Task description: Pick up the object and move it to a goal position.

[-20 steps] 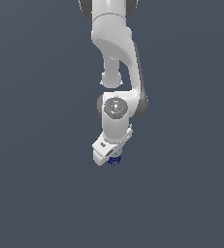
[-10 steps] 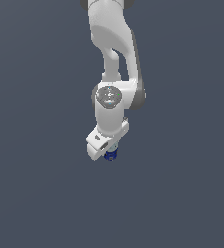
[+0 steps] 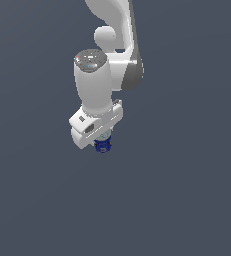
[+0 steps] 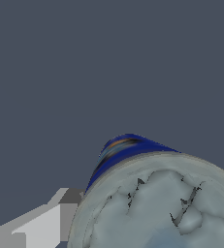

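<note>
- The gripper [image 3: 103, 142] pointed downward from the white arm [image 3: 104, 75], and the can [image 3: 103, 145] sat between its fingers, its dark blue lower part and some of its pale grey top peeking out beneath the white hand.
- In the wrist view the can [image 4: 157, 203] filled the near field, its pale grey round top close to the camera and one white finger [image 4: 40, 225] flush beside it; the fingers appeared clenched on the can.
- The can looked to be off any support, with plain grey background all round it; no table edge or goal marker showed, so its place could only be given as in the gripper.
- The step in hand seemed to be the carry toward the goal. Done well, it would call for a steady squeeze, since the can was narrow against the wide hand and could slip or tilt.
- A smooth, unhurried path would suit, keeping the wrist's attitude constant so the can would stay upright.
</note>
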You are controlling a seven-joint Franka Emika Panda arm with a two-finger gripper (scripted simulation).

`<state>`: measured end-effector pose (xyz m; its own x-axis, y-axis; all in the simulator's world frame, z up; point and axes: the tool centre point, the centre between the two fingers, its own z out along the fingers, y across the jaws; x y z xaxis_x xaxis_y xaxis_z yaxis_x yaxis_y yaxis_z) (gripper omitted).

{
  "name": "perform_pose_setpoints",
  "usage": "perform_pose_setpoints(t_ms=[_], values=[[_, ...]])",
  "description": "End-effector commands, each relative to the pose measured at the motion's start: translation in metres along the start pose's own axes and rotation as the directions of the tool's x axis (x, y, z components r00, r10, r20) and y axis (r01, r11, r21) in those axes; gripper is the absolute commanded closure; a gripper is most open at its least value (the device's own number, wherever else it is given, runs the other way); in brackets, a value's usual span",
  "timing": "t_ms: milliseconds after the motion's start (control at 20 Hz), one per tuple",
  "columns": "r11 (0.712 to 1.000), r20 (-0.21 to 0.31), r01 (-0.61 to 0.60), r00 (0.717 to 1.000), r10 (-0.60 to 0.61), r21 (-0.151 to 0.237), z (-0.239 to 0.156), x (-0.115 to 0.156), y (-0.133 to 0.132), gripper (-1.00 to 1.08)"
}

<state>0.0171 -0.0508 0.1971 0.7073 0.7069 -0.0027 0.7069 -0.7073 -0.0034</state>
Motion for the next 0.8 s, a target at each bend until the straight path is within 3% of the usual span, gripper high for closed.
perform_pose_setpoints(t_ms=[0, 350, 750], values=[[1.0, -0.003, 0.001, 1.0, -0.001, -0.003, -0.026, -0.011, 0.005, 1.08], [1.0, -0.003, 0.001, 1.0, -0.001, -0.003, -0.075, -0.035, 0.016, 1.08], [1.0, -0.003, 0.0, 1.0, 0.0, -0.003, -0.092, -0.042, 0.022, 1.08]])
